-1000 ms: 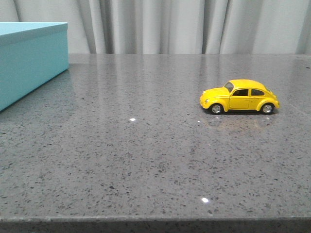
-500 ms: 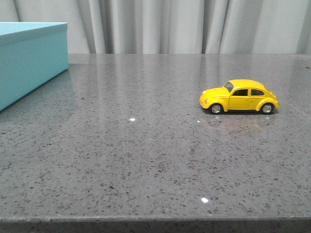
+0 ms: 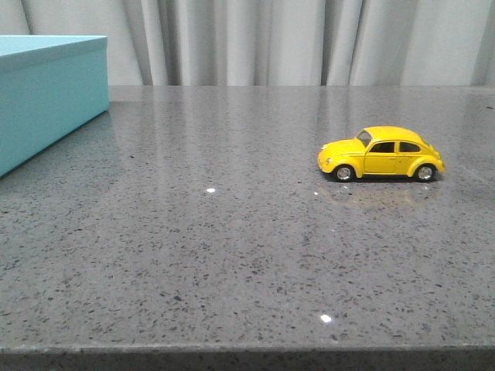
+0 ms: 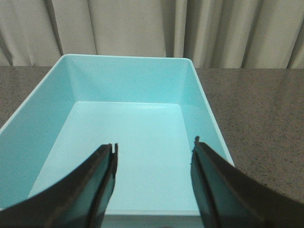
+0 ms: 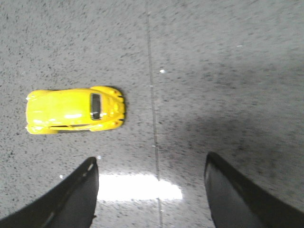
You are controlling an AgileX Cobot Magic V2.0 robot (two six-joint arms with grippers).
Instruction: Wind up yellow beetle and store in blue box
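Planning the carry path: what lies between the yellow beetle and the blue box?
Only bare grey table in the front view, between yellow beetle and blue box.

Even, bright overhead light with small glints on the glossy worktop (image 3: 232, 255), a white glare patch low in the right wrist view, soft shadows, and slightly blurred claw edges.
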